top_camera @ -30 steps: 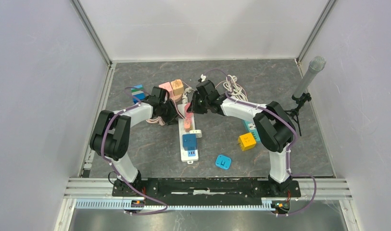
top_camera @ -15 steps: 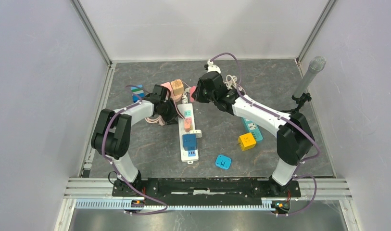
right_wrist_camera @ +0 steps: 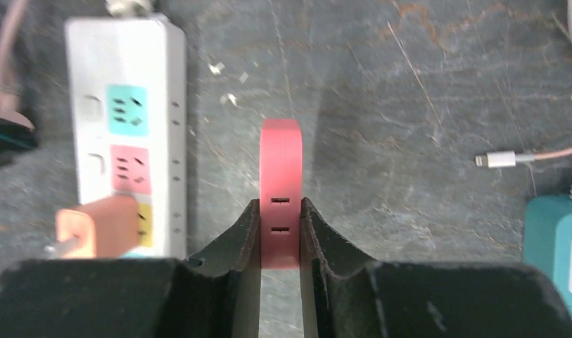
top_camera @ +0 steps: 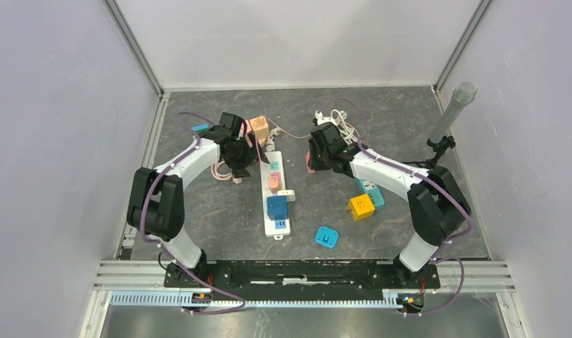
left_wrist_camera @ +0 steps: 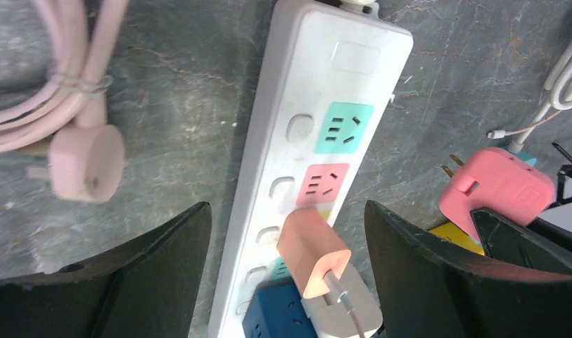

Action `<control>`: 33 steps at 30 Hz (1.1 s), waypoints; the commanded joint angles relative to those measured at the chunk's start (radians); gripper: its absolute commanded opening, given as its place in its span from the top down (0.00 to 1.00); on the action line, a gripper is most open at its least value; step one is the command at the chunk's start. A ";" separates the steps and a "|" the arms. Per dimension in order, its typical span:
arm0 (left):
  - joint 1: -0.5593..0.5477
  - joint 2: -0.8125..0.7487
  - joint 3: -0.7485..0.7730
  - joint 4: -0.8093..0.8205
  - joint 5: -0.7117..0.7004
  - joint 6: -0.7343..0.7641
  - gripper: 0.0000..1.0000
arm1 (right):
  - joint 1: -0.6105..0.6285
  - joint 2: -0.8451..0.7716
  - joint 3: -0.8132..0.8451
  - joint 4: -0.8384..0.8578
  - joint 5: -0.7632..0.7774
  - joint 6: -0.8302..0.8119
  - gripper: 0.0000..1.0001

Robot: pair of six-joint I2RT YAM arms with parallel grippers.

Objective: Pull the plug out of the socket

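The power strip lies lengthwise mid-surface; a charger and a block adapter sit in its near sockets; the left tool hangs over its far end, a coiled cord to the left; the right tool holds the plug right of the strip, apart from it; a loose adapter lies right of the strip's near end; a second adapter lies farther right.

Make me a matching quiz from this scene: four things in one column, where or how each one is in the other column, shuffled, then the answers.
Things
1. pink adapter
2. peach charger
3. left gripper
4. round pink plug

States
A. plugged into the power strip
B. open, holding nothing
C. lying loose beside the strip
D. clamped in the right gripper, off the strip

Pairs: 1-D, 2-A, 3-B, 4-C
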 commanded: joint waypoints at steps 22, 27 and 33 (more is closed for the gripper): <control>0.003 -0.213 -0.126 -0.137 -0.214 0.102 0.07 | -0.212 0.078 -0.066 0.011 -0.493 -0.225 0.65; 0.003 -0.236 -0.131 -0.151 -0.237 0.107 0.06 | -0.238 0.078 -0.077 -0.010 -0.433 -0.245 0.45; 0.003 -0.314 -0.145 -0.160 -0.243 0.086 0.06 | -0.244 0.047 -0.075 -0.019 -0.381 -0.259 0.35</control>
